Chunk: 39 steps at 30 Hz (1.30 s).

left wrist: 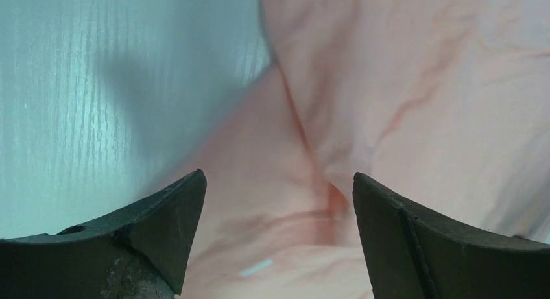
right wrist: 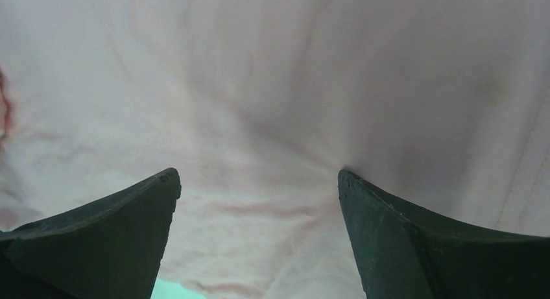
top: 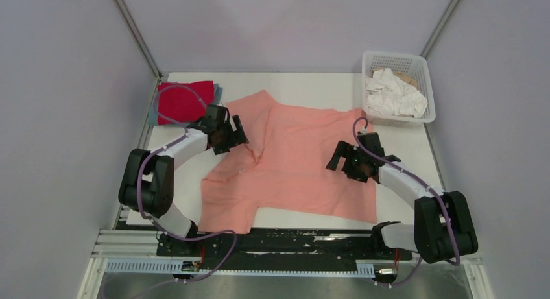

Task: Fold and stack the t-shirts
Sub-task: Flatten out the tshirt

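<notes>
The salmon-pink t-shirt [top: 292, 163] lies spread across the middle of the table, wrinkled near its left side. A folded bright red t-shirt [top: 183, 99] lies at the back left on top of a grey-blue one [top: 153, 115], of which only an edge shows. My left gripper [top: 235, 138] is open over the pink shirt's left part; its view shows the cloth [left wrist: 402, 85], a small white label [left wrist: 255, 268] and bare table. My right gripper [top: 344, 160] is open over the shirt's right side; its view is filled with pink cloth [right wrist: 259, 104].
A white plastic lattice basket [top: 423, 67] with white cloths stands at the back right corner. The table's near edge runs just below the shirt's hem. Grey walls close in on three sides.
</notes>
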{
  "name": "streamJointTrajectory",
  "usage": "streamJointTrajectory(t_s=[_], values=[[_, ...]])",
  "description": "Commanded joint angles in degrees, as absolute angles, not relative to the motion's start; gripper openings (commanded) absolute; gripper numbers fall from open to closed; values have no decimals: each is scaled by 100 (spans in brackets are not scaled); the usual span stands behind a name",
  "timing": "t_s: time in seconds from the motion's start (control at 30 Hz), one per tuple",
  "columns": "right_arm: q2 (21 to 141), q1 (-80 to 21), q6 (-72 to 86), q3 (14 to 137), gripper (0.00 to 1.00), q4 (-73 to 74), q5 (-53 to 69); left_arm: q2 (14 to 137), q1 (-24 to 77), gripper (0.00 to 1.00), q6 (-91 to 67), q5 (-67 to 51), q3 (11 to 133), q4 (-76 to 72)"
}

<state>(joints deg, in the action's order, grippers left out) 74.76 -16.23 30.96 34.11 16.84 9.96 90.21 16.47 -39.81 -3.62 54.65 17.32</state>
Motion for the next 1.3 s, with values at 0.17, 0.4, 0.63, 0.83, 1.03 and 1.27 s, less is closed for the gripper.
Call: streamJointTrajectory(t_s=[0.17,0.4,0.63,0.83,1.03,1.27], values=[[7179,-894,2513,3240,100,2685,859,9628,1738,85,-4130,-1115,5892,1351],[7202,-895,2463,3232,100,2698,742,10027,2010,83,-4090,-994,6453,1456],[7013,-893,2453,3199,100,2699,699,10806,2015,83,-3811,-259,7289,2192],[6970,-894,2448,3199,100,2697,636,10993,1810,84,-3581,-215,7811,2510],[6880,-888,2435,3199,100,2698,616,11698,1566,81,-3670,-214,8597,2872],[6821,-828,2435,3208,100,2692,605,12124,1557,75,-3811,-874,8795,2796]])
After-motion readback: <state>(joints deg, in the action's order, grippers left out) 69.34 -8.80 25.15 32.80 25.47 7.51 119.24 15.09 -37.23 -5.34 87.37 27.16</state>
